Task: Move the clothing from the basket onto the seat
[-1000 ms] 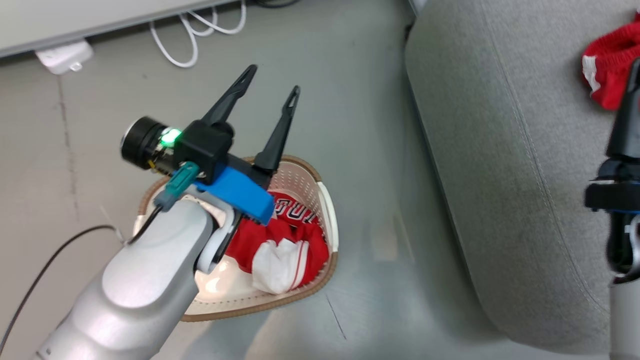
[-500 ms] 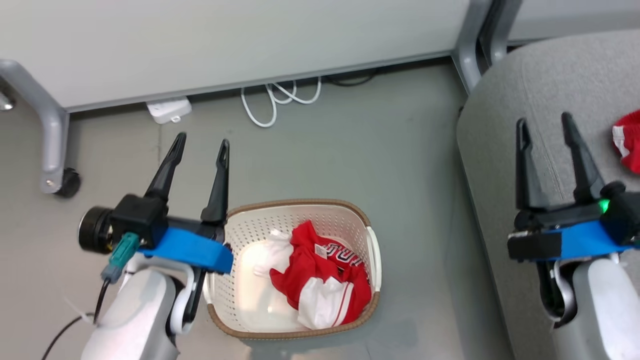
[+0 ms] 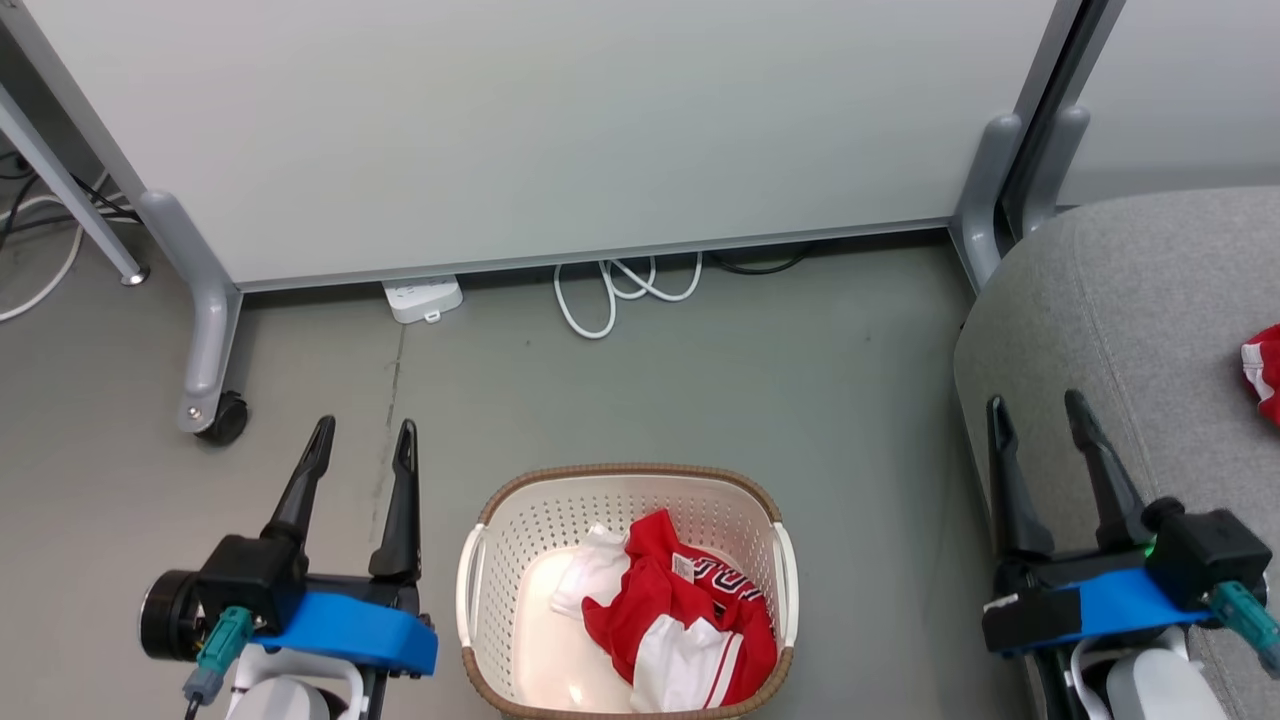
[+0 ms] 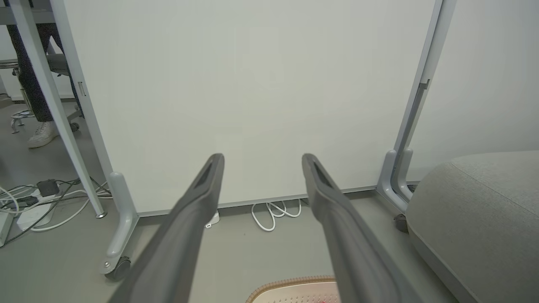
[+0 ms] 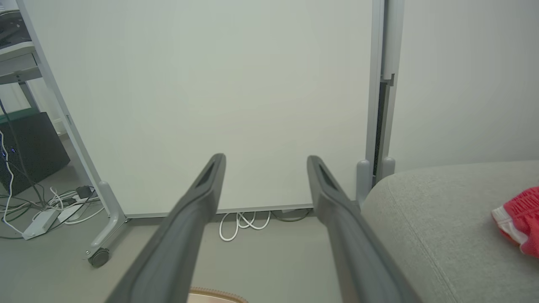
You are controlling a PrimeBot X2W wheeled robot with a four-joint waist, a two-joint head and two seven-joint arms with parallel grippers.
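The cream basket (image 3: 476, 570) with a brown rim stands on the floor at the bottom middle; its rim edge (image 4: 290, 283) (image 5: 214, 293) peeks into both wrist views. Inside lies a crumpled red garment (image 3: 680, 620) with white panels and chest lettering. A second red garment (image 3: 1264, 372) (image 5: 520, 219) lies on the grey seat (image 3: 1120, 300) (image 4: 476, 219) (image 5: 433, 227) at the right. My left gripper (image 3: 362, 440) (image 4: 262, 160) hangs open and empty left of the basket. My right gripper (image 3: 1035, 412) (image 5: 265, 160) is open and empty over the seat's left edge.
A pale partition panel (image 3: 540, 130) on grey legs with a castor (image 3: 222, 420) stands behind the basket. A white power strip (image 3: 422, 298) and looped white cable (image 3: 625, 290) lie at its foot. A person's leg and shoe (image 4: 40, 134) show at the far left.
The head camera has swung and tilted, so the whole picture shifted. Both arms have drawn back to the lower corners; the left gripper no longer hangs over the basket. The garment in the basket lies unmoved.
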